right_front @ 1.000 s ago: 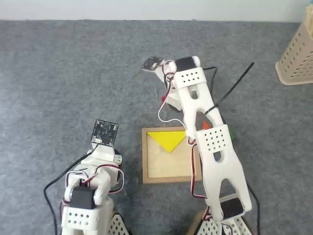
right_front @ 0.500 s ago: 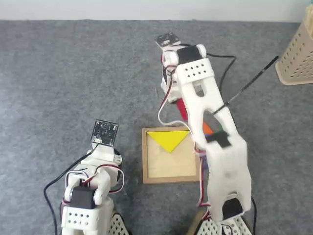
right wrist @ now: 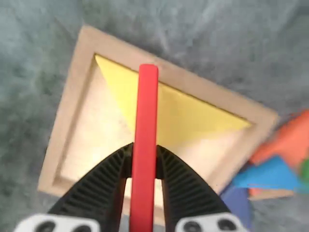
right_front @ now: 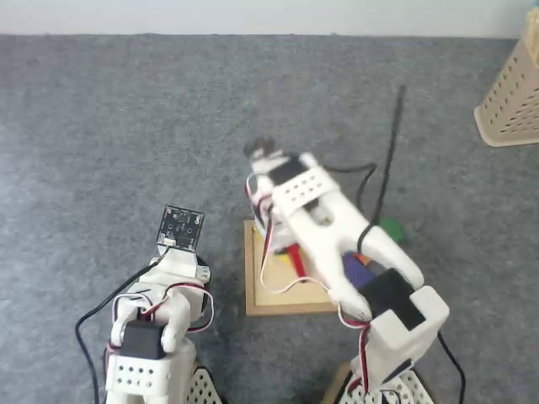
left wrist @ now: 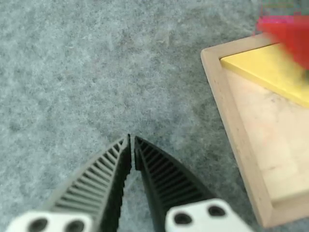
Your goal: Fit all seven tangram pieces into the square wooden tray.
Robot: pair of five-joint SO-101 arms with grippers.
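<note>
The square wooden tray (right wrist: 72, 96) lies on grey carpet with a yellow triangle (right wrist: 178, 113) in its far part. My right gripper (right wrist: 144, 147) hangs over the tray, shut on a red piece (right wrist: 147, 96) held on edge above the yellow triangle. In the high view this arm covers most of the tray (right_front: 251, 278), and the red piece (right_front: 292, 255) shows under it. My left gripper (left wrist: 131, 141) is shut and empty over the carpet, left of the tray (left wrist: 231, 121); the yellow triangle (left wrist: 270, 67) shows there too.
Orange (right wrist: 289, 140), blue (right wrist: 270, 174) and purple (right wrist: 236, 203) pieces lie just outside the tray's right rim. A green piece (right_front: 390, 227) sits further right. A beige slotted basket (right_front: 509, 93) stands at the far right. Bare carpet stretches to the left and beyond the tray.
My right arm has pulled back from beyond the tray and now bends over it with the red piece in its gripper. The left arm has not moved.
</note>
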